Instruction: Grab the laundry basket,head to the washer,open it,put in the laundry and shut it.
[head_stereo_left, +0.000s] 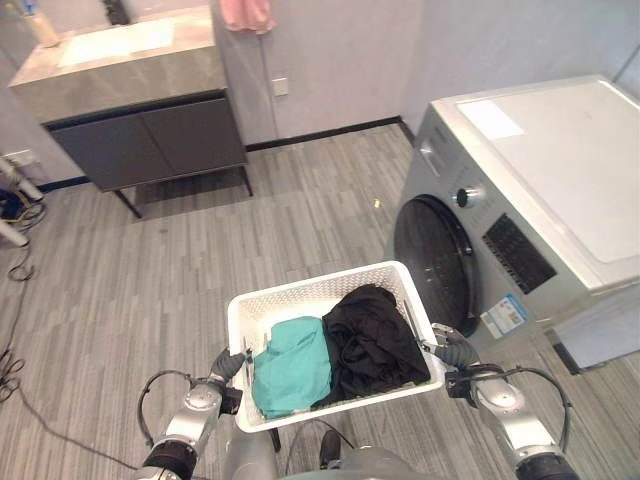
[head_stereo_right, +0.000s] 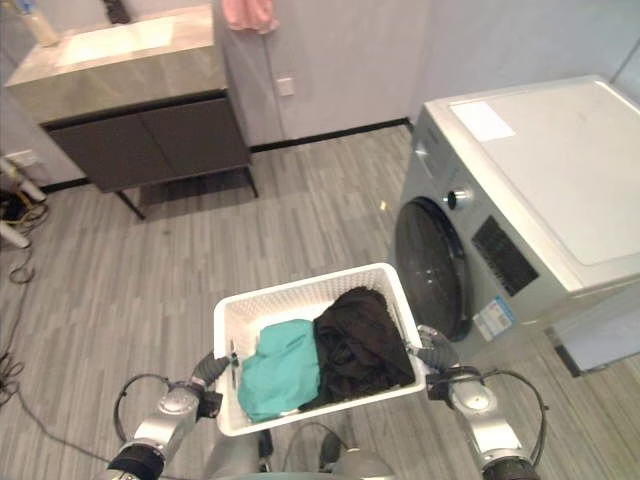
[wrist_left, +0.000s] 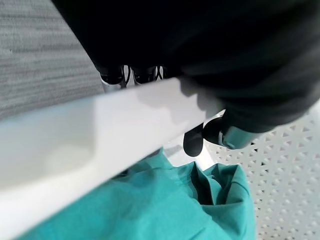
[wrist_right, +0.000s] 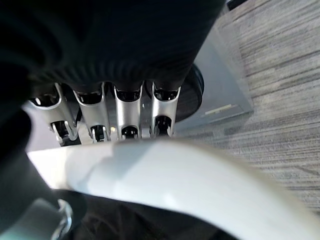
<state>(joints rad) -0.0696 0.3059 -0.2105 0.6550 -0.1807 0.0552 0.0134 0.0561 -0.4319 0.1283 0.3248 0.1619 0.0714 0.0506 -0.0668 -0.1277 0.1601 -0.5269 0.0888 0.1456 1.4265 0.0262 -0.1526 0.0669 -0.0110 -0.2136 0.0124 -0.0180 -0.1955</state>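
White laundry basket (head_stereo_left: 300, 300) w/ teal garment (head_stereo_left: 292, 365) & black clothes (head_stereo_left: 372, 340) held just in front of washer (head_stereo_left: 520, 200), door shut. Left hand (head_stereo_left: 228, 368) & right hand (head_stereo_left: 452, 352) curl round opposite rims, fingertips partly hidden. Washer sticker (head_stereo_left: 503, 316) unreadable.

Left arm (head_stereo_left: 190, 418): silver-grey rounded shell, dark band near the lower end.
Right arm (head_stereo_left: 510, 412): the same silver-grey casing, dark collar at the wrist.
Left hand (head_stereo_left: 231, 366): dark ribbed cover; dark thumb tip and a silvery segment in its wrist view, probably the thumb.
Right hand (wrist_right: 115, 75): dark ribbed cover over the back, a row of silver fingers (wrist_right: 128, 107) with dark recesses and small screws.
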